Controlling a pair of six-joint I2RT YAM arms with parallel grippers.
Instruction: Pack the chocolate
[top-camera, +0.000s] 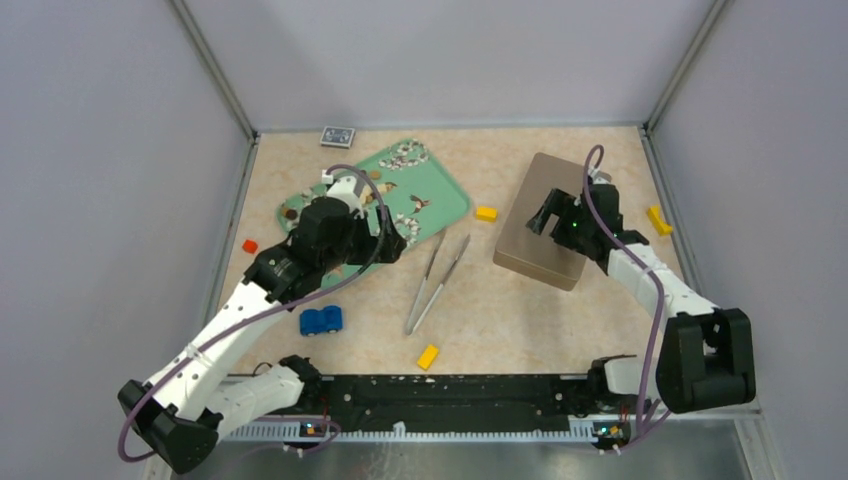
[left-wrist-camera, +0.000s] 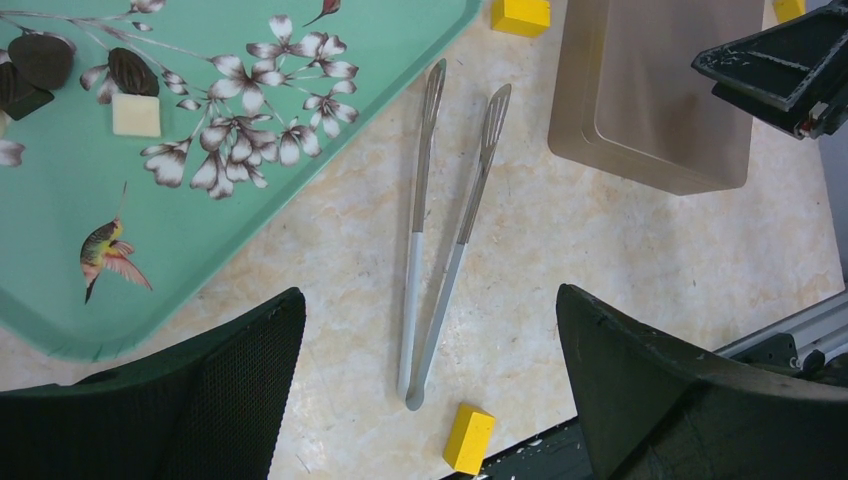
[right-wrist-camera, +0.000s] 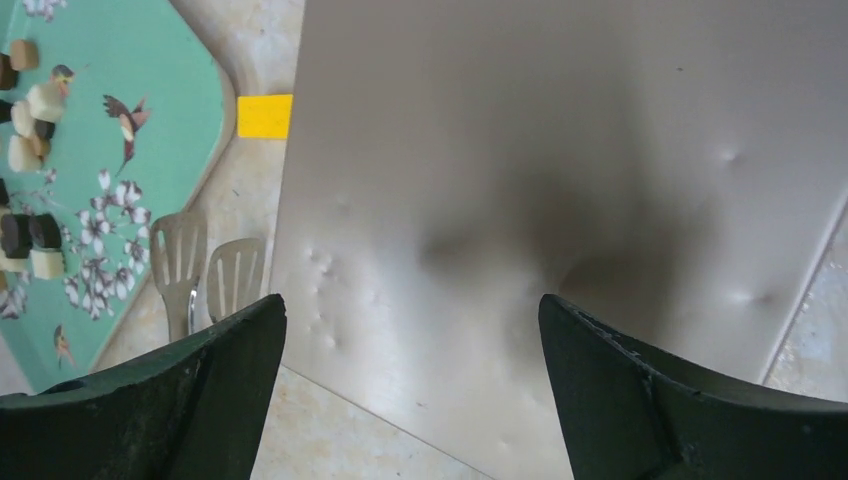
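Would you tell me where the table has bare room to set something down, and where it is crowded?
Freest: the tabletop between the tweezers and the tan box, running forward past the near yellow block. A smaller patch lies between the blue car and the tweezers. Crowded: the green tray, scattered with chocolate.

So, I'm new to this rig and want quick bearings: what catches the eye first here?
The mint-green floral tray at the back left, scattered with small chocolate pieces, stands out most. A tan box sits at the right under the open right gripper, and metal tweezers lie between them.
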